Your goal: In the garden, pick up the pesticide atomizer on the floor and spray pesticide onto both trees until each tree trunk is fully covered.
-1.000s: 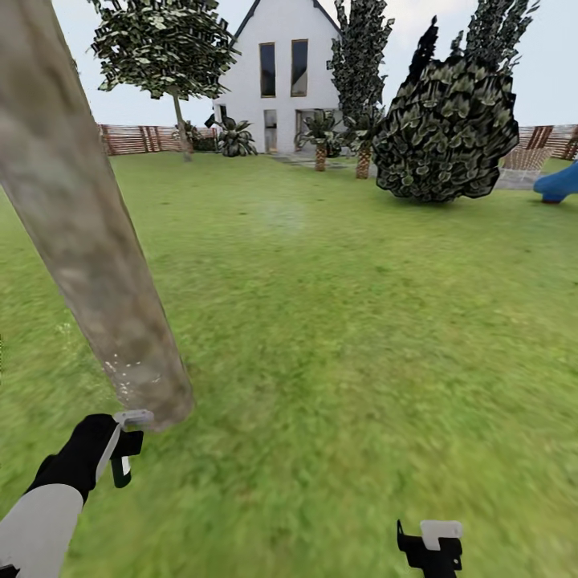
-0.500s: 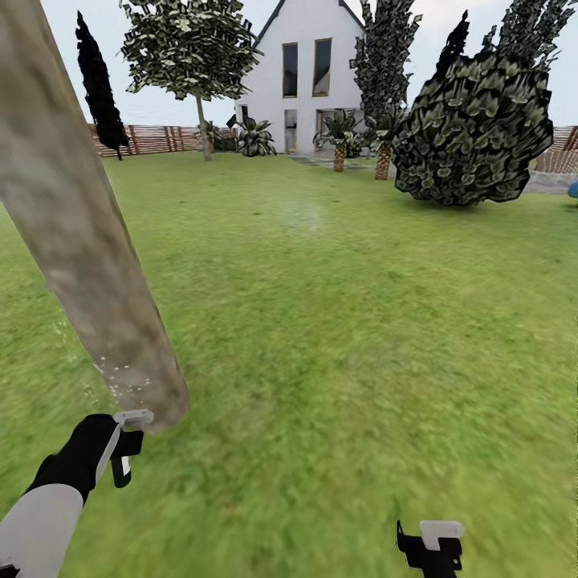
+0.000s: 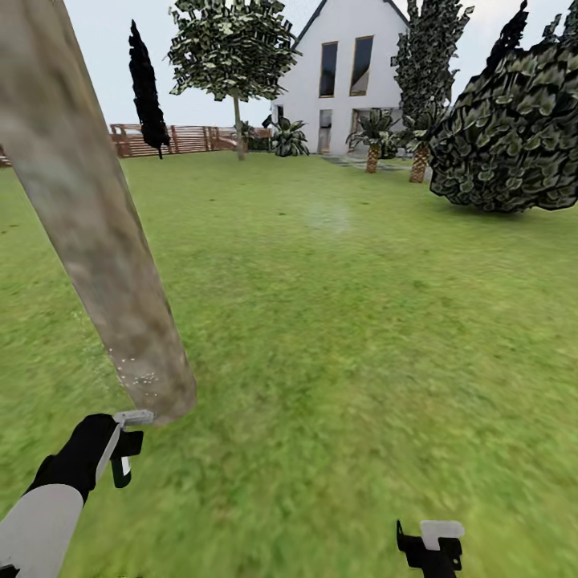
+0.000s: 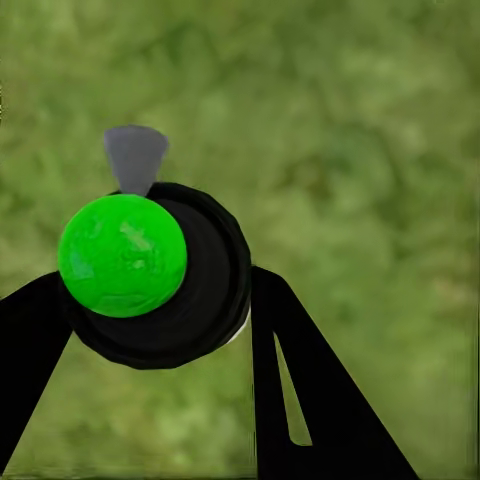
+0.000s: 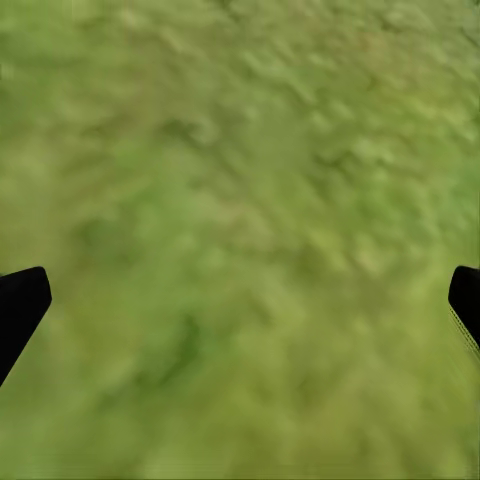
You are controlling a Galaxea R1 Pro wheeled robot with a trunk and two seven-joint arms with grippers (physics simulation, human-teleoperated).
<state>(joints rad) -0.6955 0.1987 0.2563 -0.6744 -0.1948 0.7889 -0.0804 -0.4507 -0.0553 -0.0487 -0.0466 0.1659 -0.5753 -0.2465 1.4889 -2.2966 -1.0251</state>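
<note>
A thick tree trunk (image 3: 96, 241) with mottled grey-tan bark slants across the left of the head view, its foot in the grass. Tiny white specks of pesticide (image 3: 135, 376) dot its lowest part. Just below that foot is my left gripper (image 3: 124, 443), shut on the pesticide atomizer (image 4: 165, 285), a small black round bottle with a green spot and a grey nozzle. My right gripper (image 3: 433, 542) hangs open over bare grass at the lower right, its fingertips (image 5: 20, 305) wide apart.
Green lawn (image 3: 361, 321) stretches ahead to a white house (image 3: 353, 64). A leafy tree (image 3: 233, 48), a black conifer (image 3: 147, 88) and a wooden fence (image 3: 193, 138) stand far back, and a big dark bush (image 3: 514, 136) is at the right.
The whole picture has slid right, so the camera has turned left; the black conifer has come into view. Both arms keep their places in the picture.
</note>
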